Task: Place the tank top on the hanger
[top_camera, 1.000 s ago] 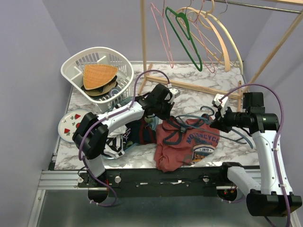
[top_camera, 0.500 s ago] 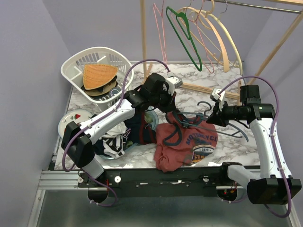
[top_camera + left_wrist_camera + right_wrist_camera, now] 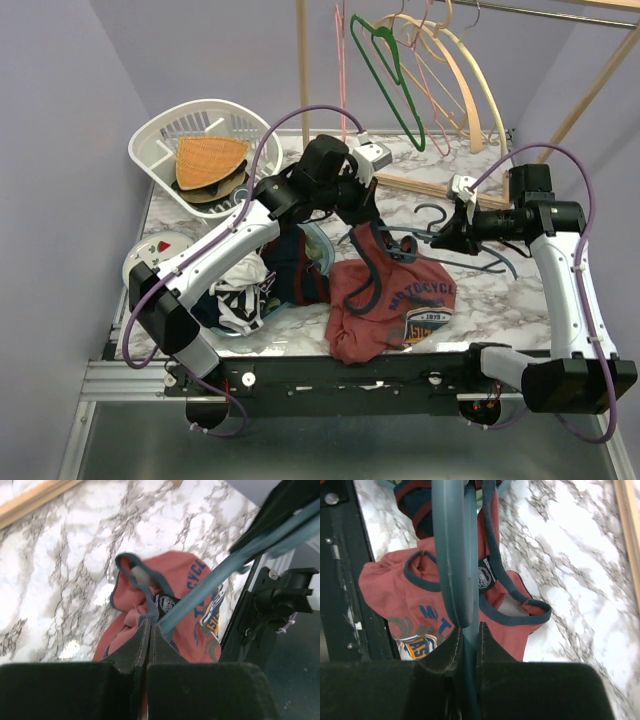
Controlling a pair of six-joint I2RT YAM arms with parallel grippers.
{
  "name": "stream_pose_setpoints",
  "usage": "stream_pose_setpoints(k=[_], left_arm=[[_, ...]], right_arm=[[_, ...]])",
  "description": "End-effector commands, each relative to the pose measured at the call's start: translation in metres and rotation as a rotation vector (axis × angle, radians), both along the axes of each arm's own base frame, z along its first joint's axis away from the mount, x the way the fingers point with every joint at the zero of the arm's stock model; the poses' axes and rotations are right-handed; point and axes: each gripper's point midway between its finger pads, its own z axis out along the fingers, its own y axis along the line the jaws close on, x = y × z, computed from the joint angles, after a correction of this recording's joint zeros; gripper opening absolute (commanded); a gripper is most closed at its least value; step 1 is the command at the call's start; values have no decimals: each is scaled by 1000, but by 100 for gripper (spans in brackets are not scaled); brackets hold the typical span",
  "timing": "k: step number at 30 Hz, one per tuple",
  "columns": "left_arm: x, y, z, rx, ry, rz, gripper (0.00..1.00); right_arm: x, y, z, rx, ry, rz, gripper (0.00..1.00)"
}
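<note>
The maroon tank top (image 3: 392, 300) lies crumpled at the table's front centre, with one navy-trimmed strap pulled up off it. My left gripper (image 3: 371, 220) is shut on that strap, and in the left wrist view its jaws (image 3: 150, 626) pinch the navy trim of the tank top (image 3: 181, 572). The slate-blue hanger (image 3: 408, 238) hangs over the shirt, its arm reaching through the raised strap. My right gripper (image 3: 441, 232) is shut on the hanger near the hook. In the right wrist view the hanger (image 3: 452, 545) runs out from the gripper (image 3: 469, 630) above the tank top (image 3: 385, 587).
A white basket (image 3: 160, 150) holding a woven hat stands at the back left, with a strawberry plate (image 3: 148, 265) in front of it. A striped garment (image 3: 240, 298) and a navy one (image 3: 300, 270) lie under the left arm. A wooden rack (image 3: 303, 90) at the back carries a green hanger (image 3: 392, 80) and cream hangers (image 3: 480, 80).
My left gripper has risen and moved toward the back right, lifting the strap off the table. The right gripper has raised the hanger and shifted it slightly left.
</note>
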Motion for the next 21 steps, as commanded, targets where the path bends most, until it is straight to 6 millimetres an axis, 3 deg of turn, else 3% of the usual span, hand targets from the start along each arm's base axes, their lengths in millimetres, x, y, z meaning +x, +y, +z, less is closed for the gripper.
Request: stream_pose_setpoints(k=[1,5,11,12,13,15,16,21], left_arm=[[-19,-9,44,-82,-35,-79,2],[-32,-12,52,-102,-34,-118,2],[-41,-6,42,-89,-35,-131,9],[-42,-4,41,-84,-42,-132,15],[-45,0,41,-81,-48,-132,30],[-42,8,41,-61,-98,-116,48],[-45,15,44,-63,-126,-114,63],[-40,49,58,-26,-386,-87,88]], right_arm=[[-1,14,12,107,7,83,1],[6,18,21,141,-32,96,1],[11,24,26,190,-85,112,1],[11,25,25,199,-82,111,1],[13,25,25,203,-97,116,1],[11,26,21,210,-91,115,1],[12,26,21,212,-100,118,1],[7,28,8,220,-110,146,1]])
